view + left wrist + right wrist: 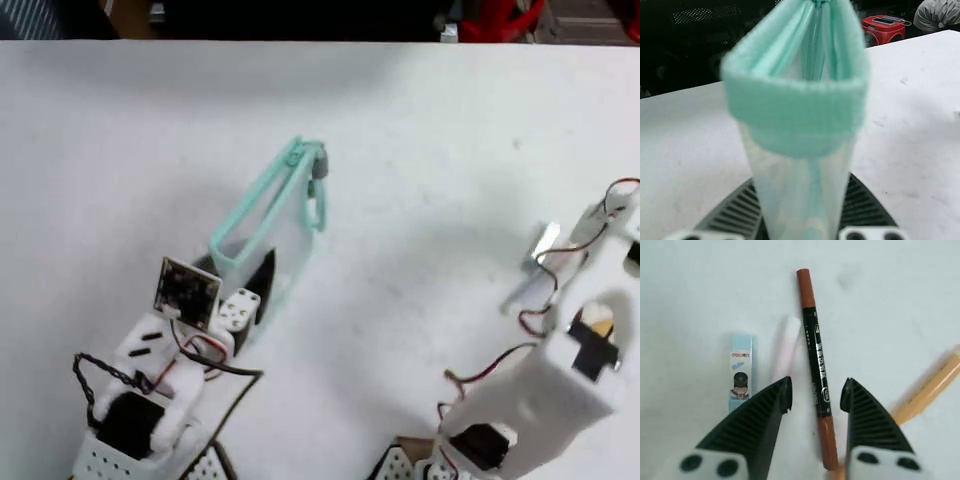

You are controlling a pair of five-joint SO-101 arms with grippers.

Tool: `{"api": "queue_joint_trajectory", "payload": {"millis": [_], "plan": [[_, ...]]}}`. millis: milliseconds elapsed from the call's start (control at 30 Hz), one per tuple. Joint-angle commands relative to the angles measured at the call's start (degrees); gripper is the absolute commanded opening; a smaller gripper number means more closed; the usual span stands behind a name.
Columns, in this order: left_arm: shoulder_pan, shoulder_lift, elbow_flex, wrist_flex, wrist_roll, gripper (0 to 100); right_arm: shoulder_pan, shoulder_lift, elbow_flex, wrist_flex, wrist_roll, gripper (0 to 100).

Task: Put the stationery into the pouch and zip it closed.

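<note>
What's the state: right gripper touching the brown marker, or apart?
Apart. Right wrist view: the brown marker lies between the right gripper's open jaws, table showing on both sides.

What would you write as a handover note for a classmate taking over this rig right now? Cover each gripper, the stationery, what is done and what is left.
Left gripper: shut on one end of the mint pouch, holding it upright with the zip open.
Right gripper: open, low over the table, a finger on either side of the brown and black marker pen.
Also on the table: the eraser in its blue sleeve, a pale pink stick and an orange pen or pencil.
Done: pouch held open.
Left: grasp the marker, load all four pieces, then zip the pouch closed.
</note>
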Motion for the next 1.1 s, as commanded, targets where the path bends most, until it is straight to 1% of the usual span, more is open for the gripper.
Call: {"api": "queue_joint_trajectory", "payload": {"millis": [0,300,467,700,900,1067], "plan": [[-0.57,-0.84,-0.35,-1.85,-0.18,12,1.45,5.14,-7.56,0.22,3.08,15.9],[-0.66,-0.84,-0.35,-1.85,-0.18,12,0.31,17.80,-28.75,0.66,3.34,15.9],[-0.57,-0.84,-0.35,-1.85,-0.18,12,-0.84,25.19,-36.40,0.75,6.51,15.9],[-0.31,-0.84,-0.35,-1.85,-0.18,12,-1.63,29.93,-45.89,7.96,6.24,15.9],[-0.31,-0.84,-0.35,-1.85,-0.18,12,-4.00,32.04,-47.82,9.45,6.51,15.9],[-0.48,-0.84,-0.35,-1.85,-0.18,12,-3.30,34.77,-47.82,9.10,6.42,15.9]]}}
